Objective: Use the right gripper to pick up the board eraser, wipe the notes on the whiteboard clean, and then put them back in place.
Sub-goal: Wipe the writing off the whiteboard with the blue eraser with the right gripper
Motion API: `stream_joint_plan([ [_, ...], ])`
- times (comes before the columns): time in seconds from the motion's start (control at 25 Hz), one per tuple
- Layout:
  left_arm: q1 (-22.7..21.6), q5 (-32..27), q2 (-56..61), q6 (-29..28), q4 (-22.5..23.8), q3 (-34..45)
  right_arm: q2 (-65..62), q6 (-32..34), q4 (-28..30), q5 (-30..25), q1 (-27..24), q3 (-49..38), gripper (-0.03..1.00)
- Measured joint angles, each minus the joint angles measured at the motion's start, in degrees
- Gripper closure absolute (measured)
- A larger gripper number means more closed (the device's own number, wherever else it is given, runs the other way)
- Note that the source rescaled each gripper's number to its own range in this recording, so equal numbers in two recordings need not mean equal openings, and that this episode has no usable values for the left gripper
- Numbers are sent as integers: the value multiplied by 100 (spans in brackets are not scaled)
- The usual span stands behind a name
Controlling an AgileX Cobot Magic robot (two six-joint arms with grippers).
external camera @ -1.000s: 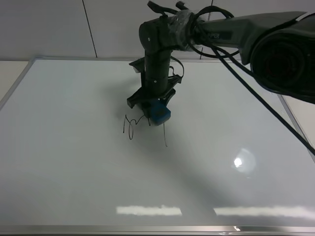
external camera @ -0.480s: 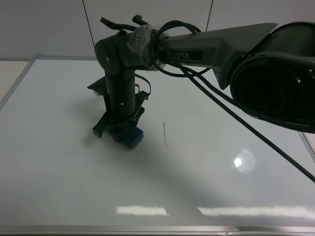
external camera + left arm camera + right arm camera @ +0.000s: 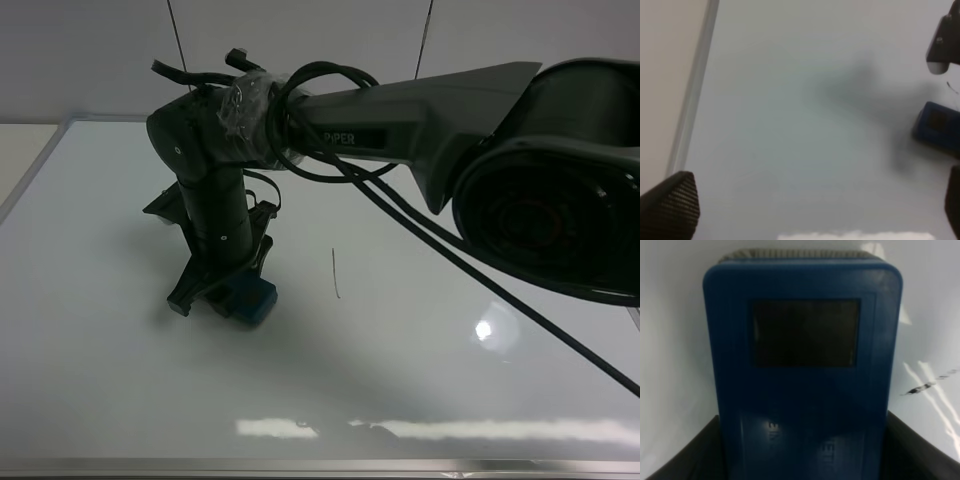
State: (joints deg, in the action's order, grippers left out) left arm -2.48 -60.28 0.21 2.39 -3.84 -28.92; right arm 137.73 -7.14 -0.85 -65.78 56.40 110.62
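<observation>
Far left first: left gripper (image 3: 812, 202) up by the silver frame (image 3: 692, 100), fingers (image 3: 670, 205) spread wide, only bare white showing between them. Hanging over the whiteboard (image 3: 90, 380), going by its own camera.

Next along, left of the board's centre: right gripper (image 3: 222, 292) pointing straight down, jaws pressed in on the board eraser (image 3: 258, 301), one on each long side. Blue block face-down on the white surface, dark grey square patch turned up toward the wrist camera, strip of felt just showing at its far end. Looks to be touching the board.

Just right of that, clear of the eraser: what shows of the notes (image 3: 335, 275), one thin black upright stroke with a small hook at its foot, near the middle of the board.

Further right, a bright round glare spot (image 3: 484, 329) on the gloss. Then the black arm (image 3: 420, 95) reaching in from the right, cables (image 3: 420, 225) looping beneath it, big round joint (image 3: 545, 210) filling that side.
</observation>
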Motion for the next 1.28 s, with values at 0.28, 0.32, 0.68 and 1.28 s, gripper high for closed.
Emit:
stream_joint_plan([
  [0.28, 0, 0, 0, 0, 0, 0, 0, 133, -6, 109, -326, 0, 92],
  [0.32, 0, 0, 0, 0, 0, 0, 0, 147, -18, 130, -385, 0, 92],
  [0.68, 0, 0, 0, 0, 0, 0, 0, 354, -132, 376, -797, 0, 92],
  [1.28, -11, 0, 0, 0, 0, 0, -5, 520, -583, 1025, -2149, 0, 92],
])
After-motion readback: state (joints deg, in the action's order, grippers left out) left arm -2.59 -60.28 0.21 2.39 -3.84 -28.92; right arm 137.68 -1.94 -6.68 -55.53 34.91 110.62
